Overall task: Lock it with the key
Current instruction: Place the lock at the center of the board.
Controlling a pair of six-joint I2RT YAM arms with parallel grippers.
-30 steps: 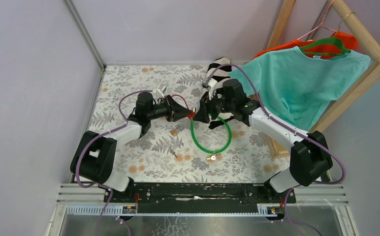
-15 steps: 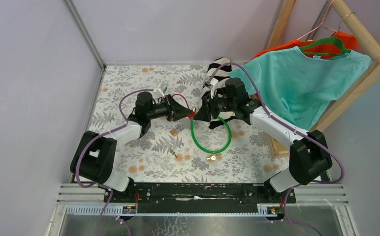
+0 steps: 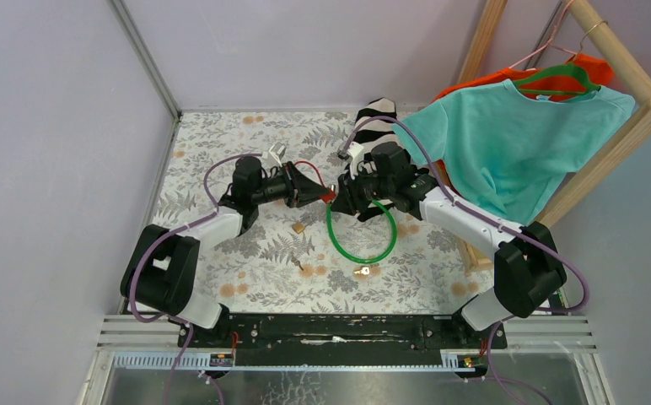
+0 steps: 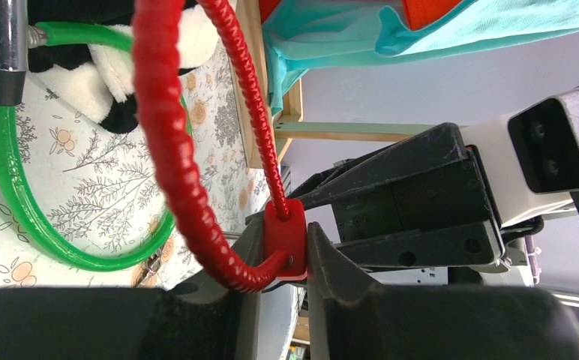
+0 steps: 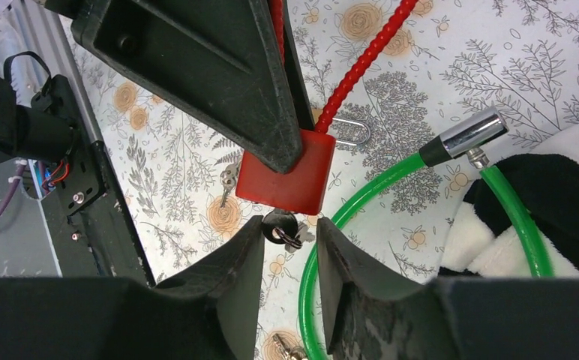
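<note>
A red padlock (image 3: 328,197) with a red ribbed cable shackle (image 4: 163,120) hangs above the table between the two arms. My left gripper (image 3: 320,196) is shut on the lock's body (image 4: 286,240), one finger on each flat side. A dark key (image 5: 280,226) with a small ring sticks out of the underside of the lock (image 5: 286,176). My right gripper (image 5: 286,223) faces the lock from the right (image 3: 340,201). Its fingers straddle the key's head. One finger touches the head; a narrow gap remains at the other, so it is still open.
A green cable lock (image 3: 361,245) with a silver end (image 5: 466,135) loops on the floral table below. Loose keys (image 3: 362,271) and a small tan piece (image 3: 299,228) lie nearby. A black-and-white plush (image 3: 373,118), a teal shirt (image 3: 508,143) and a wooden rack (image 3: 617,51) stand at the right.
My right gripper has stayed at the padlock and its jaws have narrowed around the key's head. The left gripper has held the lock still.
</note>
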